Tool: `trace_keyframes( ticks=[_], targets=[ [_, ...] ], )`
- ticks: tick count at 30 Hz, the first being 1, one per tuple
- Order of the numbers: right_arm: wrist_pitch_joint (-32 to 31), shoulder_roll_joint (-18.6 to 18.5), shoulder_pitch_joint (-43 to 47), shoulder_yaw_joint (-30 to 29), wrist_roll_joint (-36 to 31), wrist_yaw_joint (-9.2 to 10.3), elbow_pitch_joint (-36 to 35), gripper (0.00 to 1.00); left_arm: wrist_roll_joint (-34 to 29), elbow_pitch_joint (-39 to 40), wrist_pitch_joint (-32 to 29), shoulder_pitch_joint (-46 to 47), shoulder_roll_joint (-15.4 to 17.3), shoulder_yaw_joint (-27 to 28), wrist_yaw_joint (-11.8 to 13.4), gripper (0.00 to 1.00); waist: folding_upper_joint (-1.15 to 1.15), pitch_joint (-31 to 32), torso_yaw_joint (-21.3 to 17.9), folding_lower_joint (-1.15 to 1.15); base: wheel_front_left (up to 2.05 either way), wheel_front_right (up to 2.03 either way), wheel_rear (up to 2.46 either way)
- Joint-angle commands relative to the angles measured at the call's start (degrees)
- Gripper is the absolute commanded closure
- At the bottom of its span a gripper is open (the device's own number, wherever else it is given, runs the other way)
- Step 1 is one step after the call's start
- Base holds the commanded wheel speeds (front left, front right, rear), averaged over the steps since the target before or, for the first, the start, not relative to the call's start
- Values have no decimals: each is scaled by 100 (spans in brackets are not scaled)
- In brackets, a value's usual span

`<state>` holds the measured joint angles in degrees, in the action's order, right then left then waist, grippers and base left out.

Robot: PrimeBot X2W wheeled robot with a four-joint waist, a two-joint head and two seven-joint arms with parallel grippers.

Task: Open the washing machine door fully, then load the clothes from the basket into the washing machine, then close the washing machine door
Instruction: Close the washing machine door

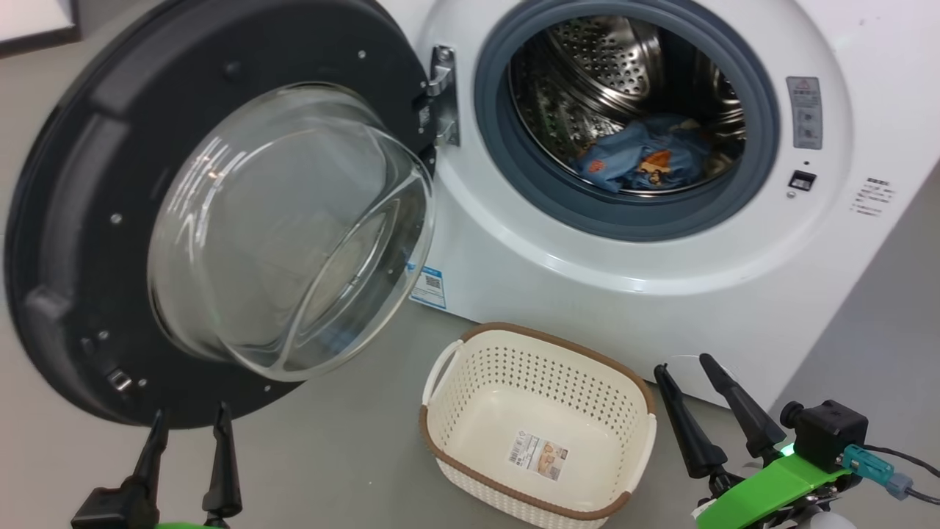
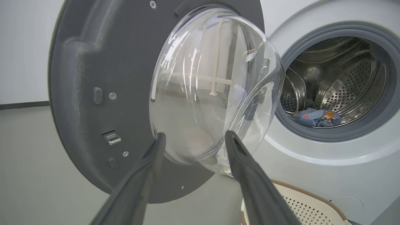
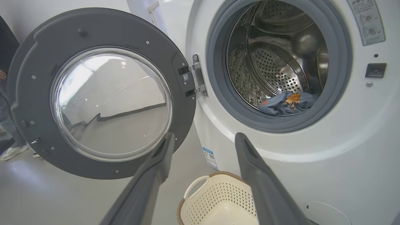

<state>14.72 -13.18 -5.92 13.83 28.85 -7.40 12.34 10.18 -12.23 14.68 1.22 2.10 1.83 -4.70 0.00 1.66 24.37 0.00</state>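
Observation:
The white washing machine (image 1: 661, 279) stands with its round black-rimmed door (image 1: 81, 242) swung wide open to the left, glass bowl bulging toward me. The light blue clothes (image 1: 646, 162) with orange figures lie inside the steel drum, also seen as clothes (image 2: 317, 117) and clothes (image 3: 287, 103). The cream basket (image 1: 470, 433) sits on the floor below the opening with nothing in it but its label sticker. My left gripper (image 1: 189, 419) is open at the lower left, just under the door's bottom rim. My right gripper (image 1: 687, 367) is open to the right of the basket, holding nothing.
Grey floor (image 1: 330, 455) spreads in front of the machine and under the door. In the right wrist view a person's shoe (image 3: 12, 152) and leg show at the far left behind the door. A blue energy label (image 1: 429, 285) sits low on the machine front.

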Motion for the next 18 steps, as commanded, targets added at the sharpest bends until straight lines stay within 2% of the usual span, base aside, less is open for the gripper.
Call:
trace_keyframes(
  ticks=[1,9,18],
  targets=[
    [28,-39,-67,98,43,-9,-117,0,-27,148,32,52,77,202,71,0,0,27,105,0,0,0,0],
    [28,-28,-57,164,50,-9,-108,0,-2,157,32,-3,77,201,97,0,0,57,296,0,0,0,0],
    [28,-44,-68,219,77,-9,-99,0,53,172,32,-20,77,163,157,0,0,76,330,0,0,0,0]
  ],
)
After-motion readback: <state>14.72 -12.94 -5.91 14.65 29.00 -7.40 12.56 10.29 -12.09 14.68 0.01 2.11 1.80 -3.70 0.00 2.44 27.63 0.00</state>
